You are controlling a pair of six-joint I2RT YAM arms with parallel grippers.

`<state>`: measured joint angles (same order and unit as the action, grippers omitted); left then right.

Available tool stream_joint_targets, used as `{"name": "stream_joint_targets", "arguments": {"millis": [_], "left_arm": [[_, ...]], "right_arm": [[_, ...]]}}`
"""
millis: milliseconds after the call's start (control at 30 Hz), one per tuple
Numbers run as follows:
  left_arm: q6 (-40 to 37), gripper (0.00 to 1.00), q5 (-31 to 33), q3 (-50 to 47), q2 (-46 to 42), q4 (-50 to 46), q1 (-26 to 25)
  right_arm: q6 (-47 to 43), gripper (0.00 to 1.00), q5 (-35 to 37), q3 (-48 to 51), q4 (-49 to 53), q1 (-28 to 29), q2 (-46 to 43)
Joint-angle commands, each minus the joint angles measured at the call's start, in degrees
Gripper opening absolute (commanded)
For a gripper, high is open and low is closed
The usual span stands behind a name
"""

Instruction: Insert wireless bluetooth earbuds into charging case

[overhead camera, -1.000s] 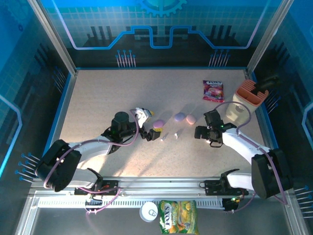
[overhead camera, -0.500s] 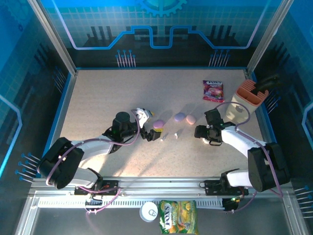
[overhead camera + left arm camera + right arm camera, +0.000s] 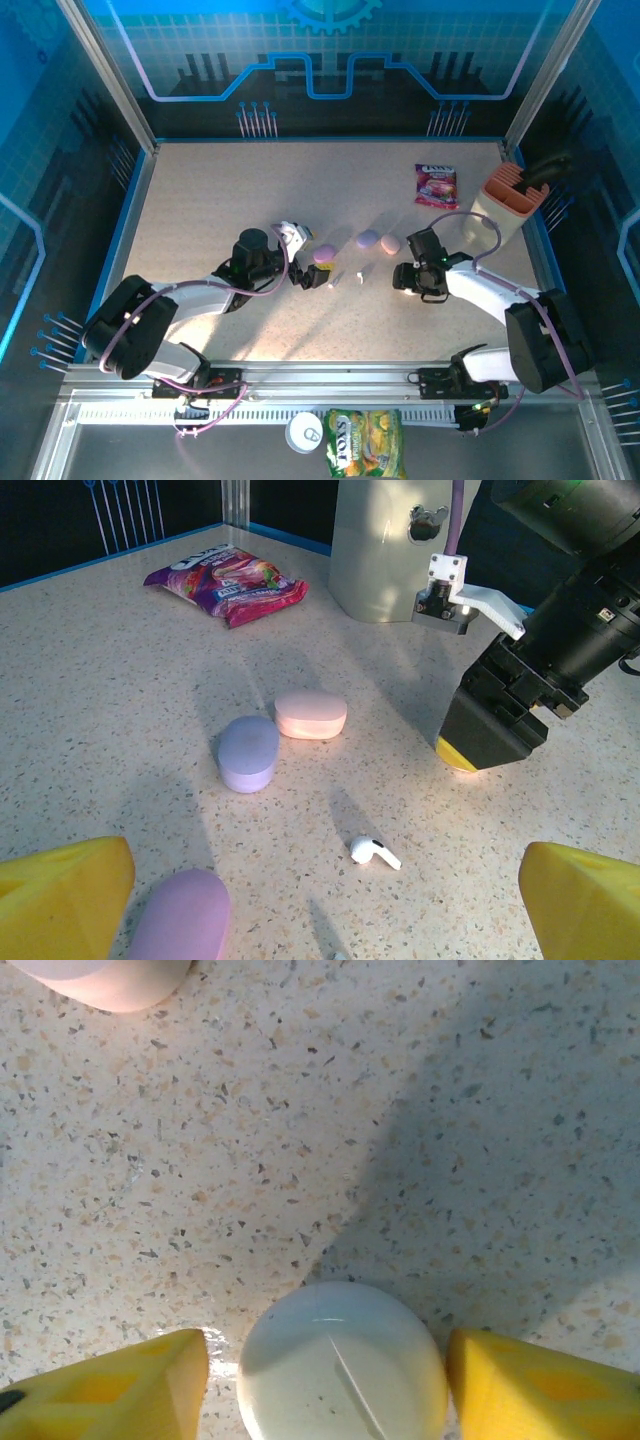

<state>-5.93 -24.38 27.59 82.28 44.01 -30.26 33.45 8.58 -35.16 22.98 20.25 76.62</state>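
Note:
Two small white earbuds (image 3: 336, 280) (image 3: 360, 273) lie on the speckled table; one earbud (image 3: 372, 851) shows ahead of my left gripper (image 3: 320, 910), which is open and holds nothing. A mauve case (image 3: 180, 920) sits by its left finger. Farther off are a lilac case (image 3: 247, 752) and a pink case (image 3: 311, 714), both closed. My right gripper (image 3: 330, 1380) straddles a closed white pebble-shaped case (image 3: 342, 1360). Its yellow fingers (image 3: 110, 1385) stand close on either side, with a narrow gap on the left. From above, the right gripper (image 3: 408, 276) hides that case.
A purple candy packet (image 3: 436, 185) and a cream-and-orange holder (image 3: 505, 200) stand at the back right. Blue rails edge the table. A green packet (image 3: 364, 442) and a white lid (image 3: 304, 432) lie below the front rail.
My right gripper has shifted slightly left and its jaws have narrowed around the white case. The left arm has barely moved.

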Motion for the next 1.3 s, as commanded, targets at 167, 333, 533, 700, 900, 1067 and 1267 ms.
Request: {"name": "stream_joint_targets", "arguments": {"millis": [167, 333, 533, 700, 900, 1067, 1267], "left_arm": [[0.57, 0.99, -1.2, 0.45, 0.32, 1.55, -0.05], [0.4, 0.99, -0.88, 0.22, 0.33, 1.45, 0.07], [1.11, 0.99, -0.43, 0.79, -0.54, -0.91, 0.38], [4.17, 0.99, 0.72, 2.32, -0.78, -3.95, 0.85], [19.59, 0.99, -6.18, 7.99, -2.24, -15.62, 6.81], [27.63, 0.99, -10.38, 15.25, -1.52, -31.39, 10.75], [31.5, 0.86, -14.86, 21.58, -0.46, -44.56, 10.5]], "right_arm": [[1.51, 0.64, 0.75, -1.1, 3.88, 1.28, 2.26], [-0.06, 0.6, 1.34, -2.17, 5.65, 1.35, 3.99], [-2.34, 0.51, 0.32, -3.51, 5.91, 2.01, 3.02], [-10.14, 0.5, -0.41, -2.72, -0.65, 5.02, -2.73], [-22.69, 0.5, -1.27, -2.12, -8.78, 10.11, -8.94], [-33.58, 0.49, -6.82, -3.57, -13.09, 13.06, -10.65], [-41.29, 0.49, -13.02, -5.03, -18.7, 15.19, -9.73]]}}
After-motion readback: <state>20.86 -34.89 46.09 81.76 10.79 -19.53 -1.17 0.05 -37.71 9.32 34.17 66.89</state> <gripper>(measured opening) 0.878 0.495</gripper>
